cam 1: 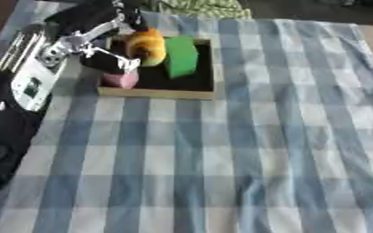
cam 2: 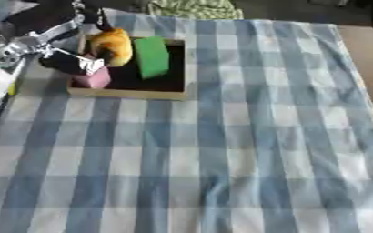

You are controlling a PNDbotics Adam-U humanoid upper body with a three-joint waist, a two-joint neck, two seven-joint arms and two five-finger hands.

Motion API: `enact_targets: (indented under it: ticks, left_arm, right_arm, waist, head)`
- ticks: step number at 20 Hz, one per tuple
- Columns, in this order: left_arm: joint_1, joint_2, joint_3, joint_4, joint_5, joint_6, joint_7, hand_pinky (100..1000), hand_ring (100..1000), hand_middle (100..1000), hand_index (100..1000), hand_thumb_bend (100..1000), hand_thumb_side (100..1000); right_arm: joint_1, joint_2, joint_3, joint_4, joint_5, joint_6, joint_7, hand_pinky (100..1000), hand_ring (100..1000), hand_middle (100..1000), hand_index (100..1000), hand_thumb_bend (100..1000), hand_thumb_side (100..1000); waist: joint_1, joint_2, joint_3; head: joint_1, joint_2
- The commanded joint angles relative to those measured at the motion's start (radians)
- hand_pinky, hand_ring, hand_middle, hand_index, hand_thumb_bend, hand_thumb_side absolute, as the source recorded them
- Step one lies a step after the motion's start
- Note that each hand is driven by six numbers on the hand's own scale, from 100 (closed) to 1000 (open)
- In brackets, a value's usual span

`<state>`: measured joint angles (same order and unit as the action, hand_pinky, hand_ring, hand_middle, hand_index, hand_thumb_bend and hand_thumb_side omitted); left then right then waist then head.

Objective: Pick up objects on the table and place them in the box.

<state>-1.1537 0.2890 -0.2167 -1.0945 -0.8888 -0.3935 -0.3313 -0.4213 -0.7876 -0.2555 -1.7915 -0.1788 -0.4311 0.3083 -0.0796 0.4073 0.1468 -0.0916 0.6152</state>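
Blurred throughout — edges soft everywhere. Left robot hand (cam 1: 110, 61) over the box's (cam 1: 158, 92) near-left corner, finger pose impossible to read. Pink object (cam 1: 120, 79) half covered beneath it; shape unclear. Orange-yellow thing (cam 1: 148, 45) too smeared to identify. Left arm cut off by the picture's left edge — green-patterned cloth (cam 1: 202, 7) clipped at top.

A shallow wooden box (cam 2: 128, 93) with a dark floor sits at the upper left of a blue-and-white checked cloth (cam 2: 237, 150). Inside it a green block (cam 2: 151, 57) stands near the middle and a pink block (cam 2: 93, 79) sits in the near left corner. The left hand (cam 2: 72, 62) reaches in from the left over that corner, its dark fingers around an orange-yellow rounded thing.
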Motion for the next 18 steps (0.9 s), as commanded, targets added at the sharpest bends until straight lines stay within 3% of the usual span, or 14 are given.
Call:
enact_targets:
  ticks: [1, 7, 12, 14, 18]
  left_arm:
    - [-0.019, 0.004, 0.016, 0.0, -0.007, 0.002, 0.005, 888, 698, 602, 690, 100, 244]
    - [-0.013, 0.0, 0.029, 0.022, -0.033, 0.032, 0.025, 905, 723, 626, 721, 100, 245]
    - [-0.013, -0.005, 0.039, 0.043, -0.056, 0.058, 0.041, 986, 848, 776, 877, 100, 255]
    - [-0.014, -0.006, 0.04, 0.043, -0.056, 0.059, 0.041, 1000, 892, 830, 915, 100, 244]
    - [-0.015, -0.006, 0.043, 0.038, -0.049, 0.06, 0.028, 1000, 910, 855, 935, 100, 246]
  right_arm:
    - [-0.006, -0.021, -0.016, -0.009, -0.006, -0.001, 0.005, 1000, 1000, 481, 929, 100, 470]
    - [-0.003, -0.015, -0.017, -0.008, -0.006, 0.003, 0.013, 1000, 1000, 480, 929, 100, 470]
    - [0.002, -0.012, -0.019, -0.002, -0.007, 0.001, 0.021, 1000, 1000, 480, 929, 100, 471]
    - [0.003, -0.01, -0.02, 0.0, -0.008, 0.001, 0.025, 1000, 1000, 480, 929, 100, 470]
    - [0.006, -0.01, -0.02, 0.003, -0.011, -0.001, 0.029, 1000, 1000, 480, 929, 100, 470]
  waist:
    - [-0.012, -0.01, -0.004]
    - [-0.01, -0.013, -0.004]
    - [-0.01, -0.018, -0.004]
    - [-0.009, -0.02, -0.004]
    - [-0.009, -0.026, -0.003]
  head:
    - [0.001, -0.01]
    - [0.001, -0.009]
    - [0.002, -0.007]
    - [0.002, -0.005]
    - [0.002, 0.0]
